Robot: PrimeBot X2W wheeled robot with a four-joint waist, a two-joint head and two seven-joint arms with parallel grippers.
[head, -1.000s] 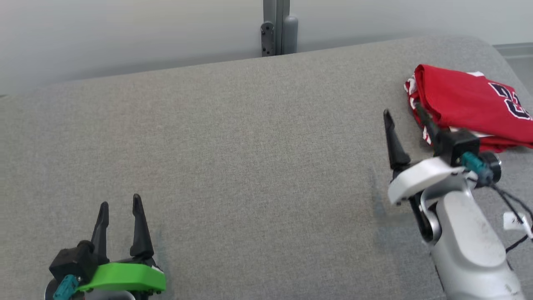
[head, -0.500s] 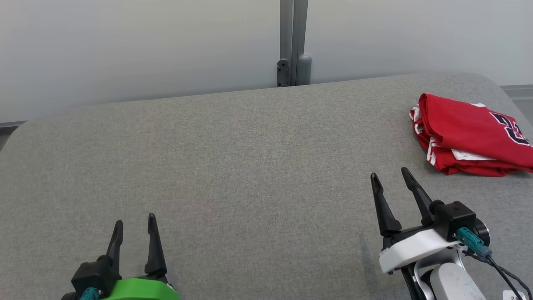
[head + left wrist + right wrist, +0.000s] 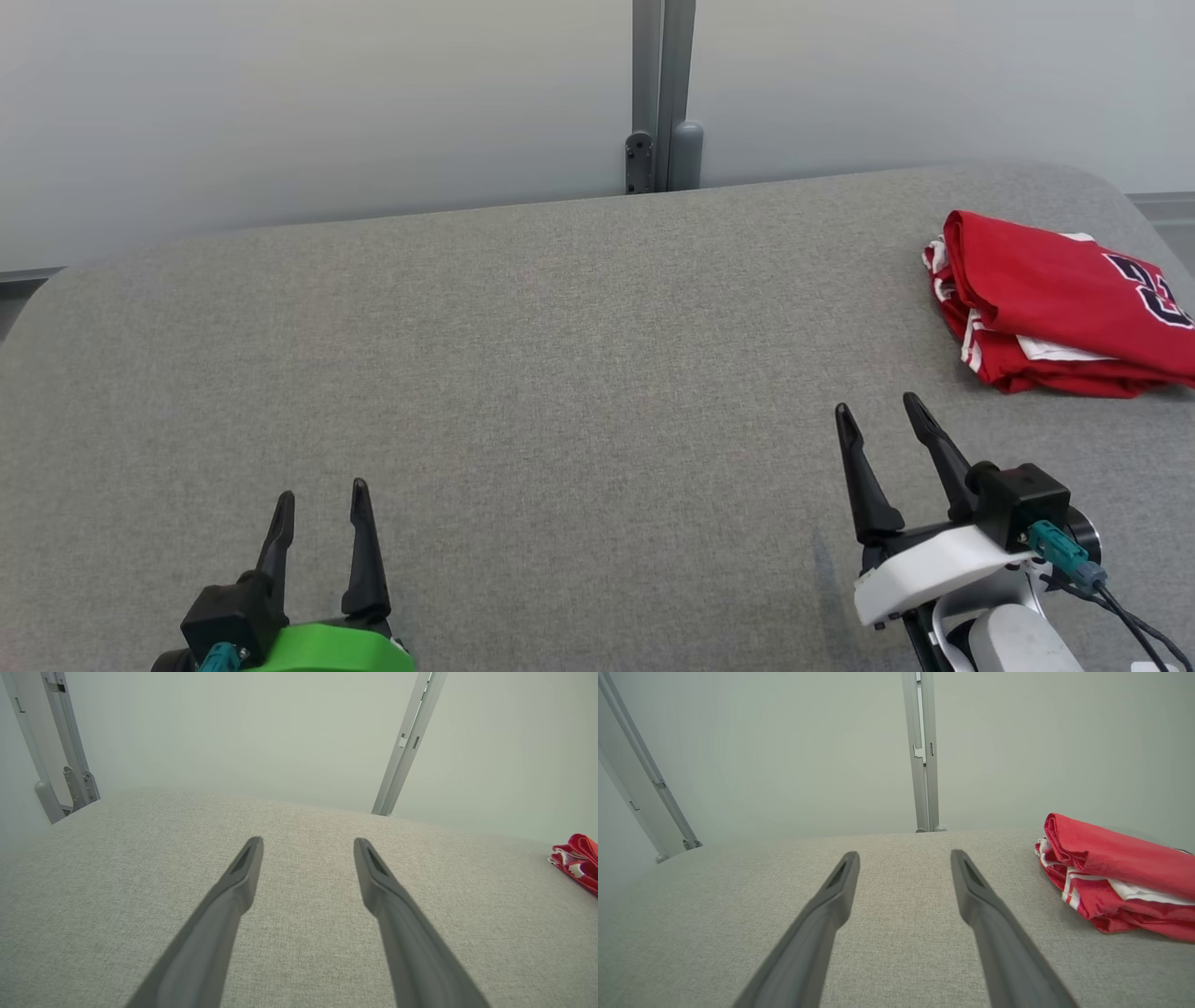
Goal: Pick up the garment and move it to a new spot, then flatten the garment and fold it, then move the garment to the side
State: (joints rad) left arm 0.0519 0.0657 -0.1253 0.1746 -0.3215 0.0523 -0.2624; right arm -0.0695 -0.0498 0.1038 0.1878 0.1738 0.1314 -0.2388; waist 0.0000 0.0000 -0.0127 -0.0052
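Jaws gape empty on my left gripper [image 3: 322, 489] and right gripper [image 3: 877, 402]; a folded red jersey [image 3: 1055, 308], navy numerals cropped, lies to their right.

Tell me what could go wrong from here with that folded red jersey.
1. The red jersey lies near the right end of the grey surface, partly cut off in the head view; a nudge might push it off.
2. Its layers look loosely stacked, white trim showing at the side, so the fold might slump open.
3. The open right gripper is close to it; a sideways swing could snag the cloth.
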